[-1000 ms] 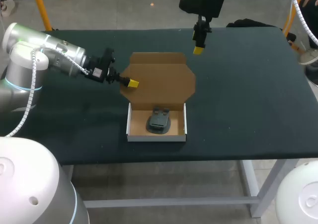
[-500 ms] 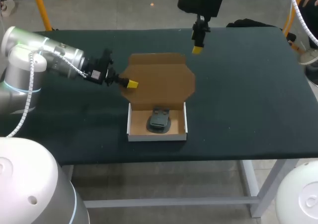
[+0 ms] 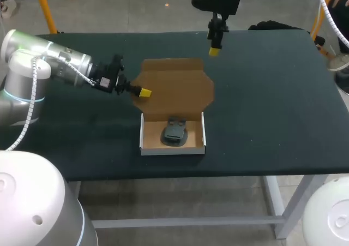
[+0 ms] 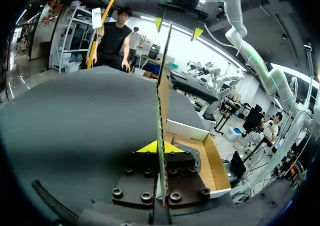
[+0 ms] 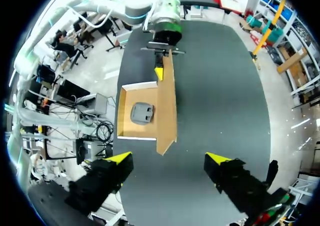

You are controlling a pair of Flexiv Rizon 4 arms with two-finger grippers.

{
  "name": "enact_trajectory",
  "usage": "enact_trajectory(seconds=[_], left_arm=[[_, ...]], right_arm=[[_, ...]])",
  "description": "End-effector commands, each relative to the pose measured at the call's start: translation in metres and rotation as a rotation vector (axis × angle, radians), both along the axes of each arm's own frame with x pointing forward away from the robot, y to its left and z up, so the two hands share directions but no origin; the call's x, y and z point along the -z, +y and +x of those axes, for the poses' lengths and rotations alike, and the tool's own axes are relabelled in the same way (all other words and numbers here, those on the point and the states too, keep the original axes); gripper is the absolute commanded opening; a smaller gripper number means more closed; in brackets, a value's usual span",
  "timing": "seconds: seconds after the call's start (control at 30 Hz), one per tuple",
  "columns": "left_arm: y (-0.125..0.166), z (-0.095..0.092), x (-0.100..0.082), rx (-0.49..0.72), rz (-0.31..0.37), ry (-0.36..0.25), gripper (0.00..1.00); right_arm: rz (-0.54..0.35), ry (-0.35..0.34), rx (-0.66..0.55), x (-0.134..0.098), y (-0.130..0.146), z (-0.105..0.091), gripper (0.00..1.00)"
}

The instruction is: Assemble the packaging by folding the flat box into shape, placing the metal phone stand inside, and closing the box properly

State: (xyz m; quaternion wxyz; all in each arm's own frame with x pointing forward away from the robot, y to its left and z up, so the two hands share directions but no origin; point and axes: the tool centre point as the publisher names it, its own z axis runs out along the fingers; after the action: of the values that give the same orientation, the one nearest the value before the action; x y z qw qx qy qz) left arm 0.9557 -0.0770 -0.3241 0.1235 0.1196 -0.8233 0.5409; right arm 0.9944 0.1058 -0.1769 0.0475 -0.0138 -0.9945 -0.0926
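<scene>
The cardboard box (image 3: 145, 136) has white outer walls and sits open near the table's front. The dark grey metal phone stand (image 3: 174, 132) lies inside it. Its brown lid (image 3: 180, 85) stands raised behind the tray. My left gripper (image 3: 144, 93) is shut on the lid's left edge. In the left wrist view the lid (image 4: 163, 93) runs edge-on between the yellow tips of my left gripper (image 4: 159, 147), beside the box (image 4: 186, 130). My right gripper (image 3: 214, 51) hangs open above the table's far side. From there, my right gripper (image 5: 168, 158) looks down on the box (image 5: 121, 110), stand (image 5: 142, 112) and lid (image 5: 168, 103).
The dark table (image 3: 272, 93) carries only the box. Bare tabletop lies to the right of the box and along the far edge. My left arm (image 3: 49, 60) stretches across the table's left part.
My right gripper has risen slightly and drifted a little left above the far edge. The left gripper stays clamped on the lid, almost still.
</scene>
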Motion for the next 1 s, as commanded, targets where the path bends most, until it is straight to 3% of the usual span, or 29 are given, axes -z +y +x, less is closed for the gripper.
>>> enact_trajectory(seconds=[0.03,0.23,0.53,1.0], left_arm=[[0.000,0.000,0.001,0.000,0.000,0.000,0.00],[0.000,0.000,0.001,0.000,0.000,0.000,0.00],[0.003,-0.014,-0.008,-0.042,0.000,-0.152,0.00],[0.001,-0.027,-0.014,-0.006,0.033,-0.311,0.00]], right_arm=[[-0.004,-0.021,-0.013,0.001,0.004,0.002,1.00],[-0.008,-0.043,-0.043,0.001,0.017,0.007,1.00],[-0.012,-0.048,-0.064,-0.001,0.025,0.010,1.00],[-0.015,-0.058,-0.086,-0.004,0.033,0.011,1.00]])
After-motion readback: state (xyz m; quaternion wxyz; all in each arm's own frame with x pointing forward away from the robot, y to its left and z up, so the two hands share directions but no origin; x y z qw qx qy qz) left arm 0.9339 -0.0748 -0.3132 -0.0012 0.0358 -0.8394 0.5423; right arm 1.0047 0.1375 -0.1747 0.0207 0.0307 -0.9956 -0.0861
